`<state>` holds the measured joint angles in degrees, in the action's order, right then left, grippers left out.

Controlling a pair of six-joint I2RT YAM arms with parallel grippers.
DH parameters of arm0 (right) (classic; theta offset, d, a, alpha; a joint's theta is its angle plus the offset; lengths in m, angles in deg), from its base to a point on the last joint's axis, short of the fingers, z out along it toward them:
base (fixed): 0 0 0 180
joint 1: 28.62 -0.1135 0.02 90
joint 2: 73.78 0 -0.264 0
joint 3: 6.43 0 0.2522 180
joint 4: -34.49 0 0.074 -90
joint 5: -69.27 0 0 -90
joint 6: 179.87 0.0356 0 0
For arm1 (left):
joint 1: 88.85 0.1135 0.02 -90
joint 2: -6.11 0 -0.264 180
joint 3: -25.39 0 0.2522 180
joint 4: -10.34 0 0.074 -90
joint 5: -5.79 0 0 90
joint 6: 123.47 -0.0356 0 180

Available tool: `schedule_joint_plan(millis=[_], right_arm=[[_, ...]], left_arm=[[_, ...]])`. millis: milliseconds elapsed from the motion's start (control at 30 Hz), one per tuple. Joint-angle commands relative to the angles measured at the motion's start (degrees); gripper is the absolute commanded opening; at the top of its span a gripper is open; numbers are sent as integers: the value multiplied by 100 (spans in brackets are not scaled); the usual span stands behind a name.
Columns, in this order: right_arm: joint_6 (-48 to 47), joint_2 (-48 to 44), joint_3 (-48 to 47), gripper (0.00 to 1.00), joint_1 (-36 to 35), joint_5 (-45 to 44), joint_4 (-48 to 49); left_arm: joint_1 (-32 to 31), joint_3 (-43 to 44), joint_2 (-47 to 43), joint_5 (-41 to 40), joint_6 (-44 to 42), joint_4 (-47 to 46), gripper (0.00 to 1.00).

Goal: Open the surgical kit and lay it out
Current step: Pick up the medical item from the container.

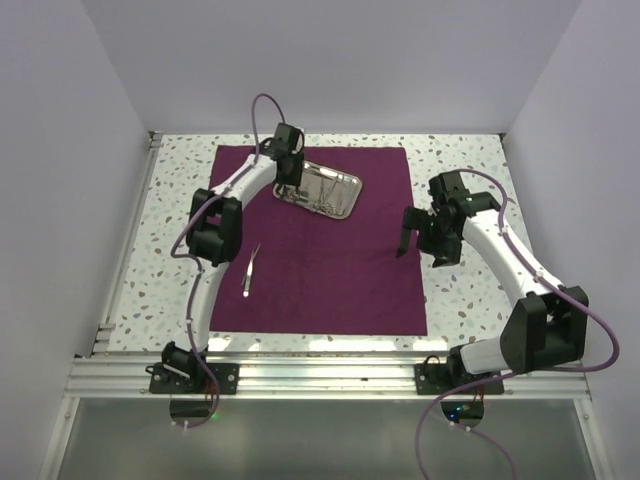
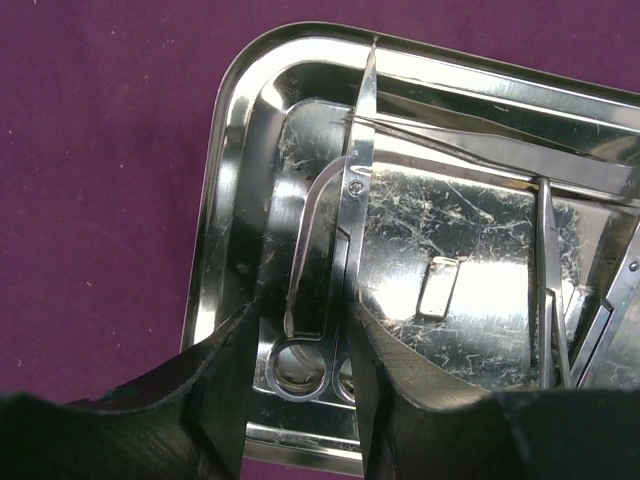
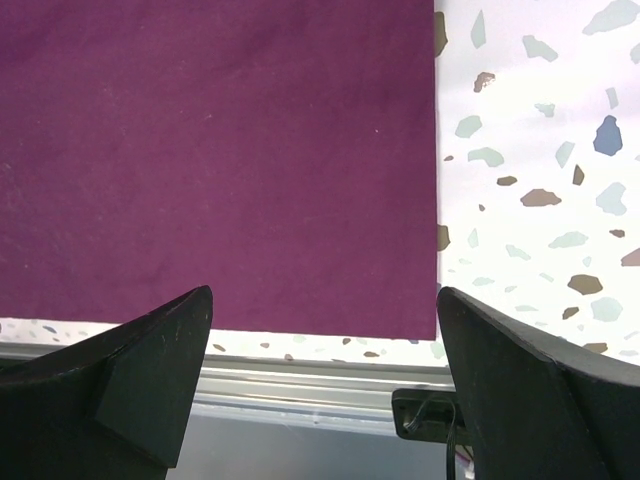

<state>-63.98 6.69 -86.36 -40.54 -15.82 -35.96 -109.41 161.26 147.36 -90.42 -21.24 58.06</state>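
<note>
Two grippers noted. Left gripper (image 2: 300, 318) is down at the left end of the tray (image 1: 350, 185), its fingers (image 2: 215, 395) part open and straddling the ring handles of the scissors (image 2: 352, 200). A sliver of tray floor shows between the left finger and the nearer ring, so I read the jaws as not yet closed on anything, though contact on the right finger's side cannot be ruled out. Key relation: the scissors' long axis runs straight away from the fingers, rings between them, blades pointing to the far rim with the tip reaching it. The closing direction therefore crosses the handles, which suits a pinch. Other instruments (image 2: 552, 300) lie in the tray to the right of the scissors; one slim piece slants toward the blades, touching or not I cannot tell. Tray sits on the far middle of the cloth (image 1: 330, 280), spread flat on the table (image 1: 470, 300). Tweezers (image 1: 250, 270) lie on the cloth's left part, near the left arm. Right gripper (image 3: 325, 300) hangs wide open and empty over the cloth's right edge, well apart from the tray. Judgement: left arm is the nearer; likely next, close on the handles and lift.
</note>
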Motion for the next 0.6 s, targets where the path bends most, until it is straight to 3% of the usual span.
schedule_joint_plan(millis=[0, 233, 567], right_arm=[[39, -145, 17, 98, 15, -113, -123], [-13, -22, -62, 98, 15, -183, -132], [-181, 285, -221, 98, 23, -174, -115]], left_arm=[[-36, 313, 280, -20, -195, -144, 45], [-45, 648, 509, 278, -151, -143, 45], [-71, 840, 965, -283, -63, 294, 48]])
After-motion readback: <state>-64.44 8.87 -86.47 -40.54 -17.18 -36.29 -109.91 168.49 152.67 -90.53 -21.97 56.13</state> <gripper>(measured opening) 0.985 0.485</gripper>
